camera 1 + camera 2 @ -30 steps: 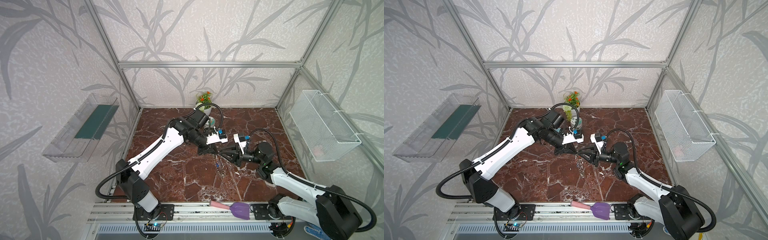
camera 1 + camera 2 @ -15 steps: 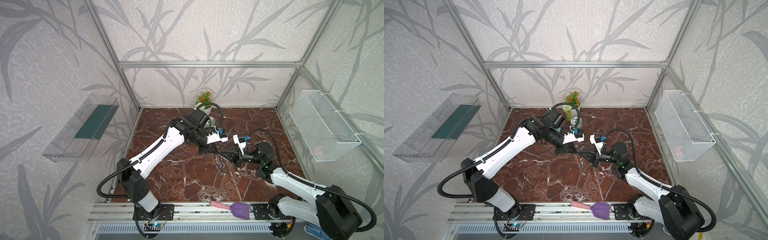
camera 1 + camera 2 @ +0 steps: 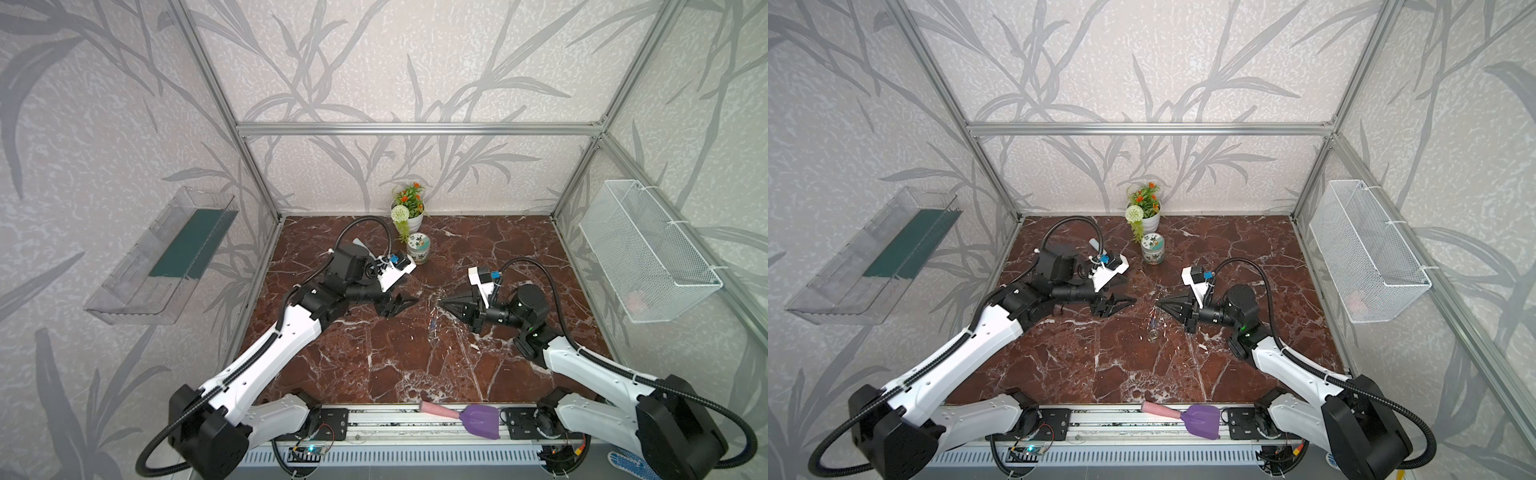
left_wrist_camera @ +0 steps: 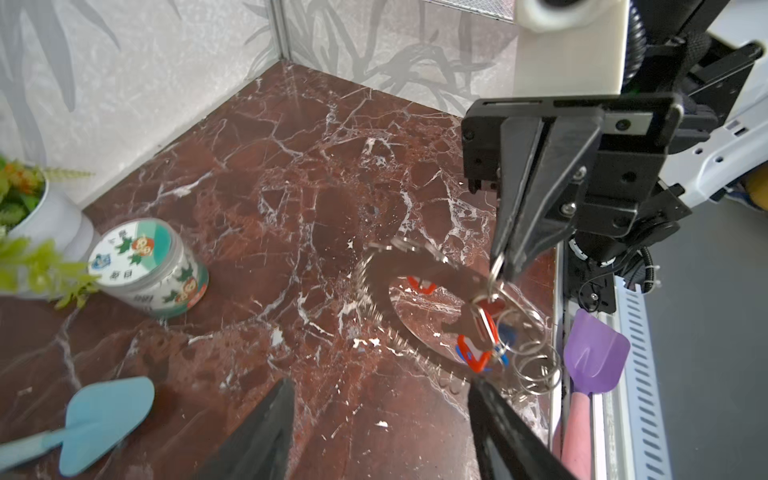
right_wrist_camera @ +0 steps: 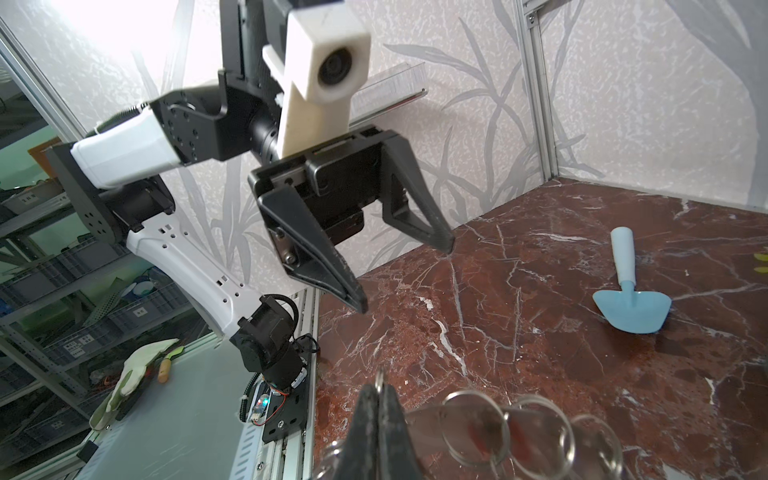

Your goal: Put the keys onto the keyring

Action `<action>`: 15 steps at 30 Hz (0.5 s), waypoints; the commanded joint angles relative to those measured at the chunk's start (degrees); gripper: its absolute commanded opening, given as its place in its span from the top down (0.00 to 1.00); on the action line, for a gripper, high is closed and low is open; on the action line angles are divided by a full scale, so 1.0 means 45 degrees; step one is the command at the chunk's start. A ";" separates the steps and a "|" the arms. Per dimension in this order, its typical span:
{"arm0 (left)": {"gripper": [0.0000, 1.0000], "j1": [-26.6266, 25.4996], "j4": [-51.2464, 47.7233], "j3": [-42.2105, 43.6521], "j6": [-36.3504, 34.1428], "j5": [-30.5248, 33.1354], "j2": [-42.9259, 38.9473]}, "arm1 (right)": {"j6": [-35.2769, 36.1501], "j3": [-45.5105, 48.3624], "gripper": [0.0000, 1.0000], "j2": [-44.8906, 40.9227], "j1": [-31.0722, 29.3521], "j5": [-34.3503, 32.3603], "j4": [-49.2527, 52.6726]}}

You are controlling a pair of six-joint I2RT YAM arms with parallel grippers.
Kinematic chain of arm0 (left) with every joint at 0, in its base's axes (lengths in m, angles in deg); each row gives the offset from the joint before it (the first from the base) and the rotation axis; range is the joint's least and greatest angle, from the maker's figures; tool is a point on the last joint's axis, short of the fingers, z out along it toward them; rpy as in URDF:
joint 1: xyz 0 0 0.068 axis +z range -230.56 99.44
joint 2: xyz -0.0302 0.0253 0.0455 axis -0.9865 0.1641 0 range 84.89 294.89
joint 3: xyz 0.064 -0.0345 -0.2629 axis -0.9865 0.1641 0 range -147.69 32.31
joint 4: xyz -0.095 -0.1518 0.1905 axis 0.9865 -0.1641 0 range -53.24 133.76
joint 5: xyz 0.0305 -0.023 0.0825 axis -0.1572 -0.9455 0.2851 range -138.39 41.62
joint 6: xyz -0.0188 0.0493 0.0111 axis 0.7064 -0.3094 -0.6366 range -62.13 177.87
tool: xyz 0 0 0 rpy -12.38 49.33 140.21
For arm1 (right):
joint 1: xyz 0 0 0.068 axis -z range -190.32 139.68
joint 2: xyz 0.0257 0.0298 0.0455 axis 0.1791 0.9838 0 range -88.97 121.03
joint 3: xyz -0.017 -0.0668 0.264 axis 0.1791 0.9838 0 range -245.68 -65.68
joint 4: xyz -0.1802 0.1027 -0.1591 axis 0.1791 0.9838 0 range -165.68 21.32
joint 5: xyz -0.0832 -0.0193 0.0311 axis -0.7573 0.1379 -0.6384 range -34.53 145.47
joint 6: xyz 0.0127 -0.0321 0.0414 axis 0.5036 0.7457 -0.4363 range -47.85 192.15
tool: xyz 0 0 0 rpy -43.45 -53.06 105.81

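Keyring (image 4: 409, 262) hanging from my right jaws, and both keys look to be on it!

The red-orange key (image 4: 476, 353) and the blue key (image 4: 505, 332) dangle together among the little split rings at the keyring's edge, right below my grip. I'd call the threading done or very nearly so, though the wire loops are too tangled for me to swear each key is fully through. My right jaws are pressed tight on one small split ring, and the keyring hangs tilted over the desk (image 4: 291, 166), out in front of the patterned cup (image 4: 145, 270). Whether its low edge brushes the desk I cannot tell. My left jaws stand wide apart with nothing in them, also in front of the cup and just beside the keyring. What's left, I reckon, is checking and setting it down.
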 commanded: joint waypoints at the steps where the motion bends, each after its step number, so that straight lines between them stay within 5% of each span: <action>1: 0.29 -0.0068 0.1756 0.1023 0.0738 0.1300 -0.0480 | -0.0268 -0.0177 1.00 -0.0252 -0.0028 0.0249 -0.0949; 5: 0.28 -0.0364 0.1790 0.1348 0.0734 0.2290 -0.0308 | -0.0410 -0.0179 1.00 -0.0081 -0.0030 0.0286 -0.1195; 15: 0.29 -0.1660 0.0934 0.0533 -0.0495 0.1220 0.1108 | -0.0505 -0.0160 1.00 0.0014 -0.0025 0.0252 -0.1266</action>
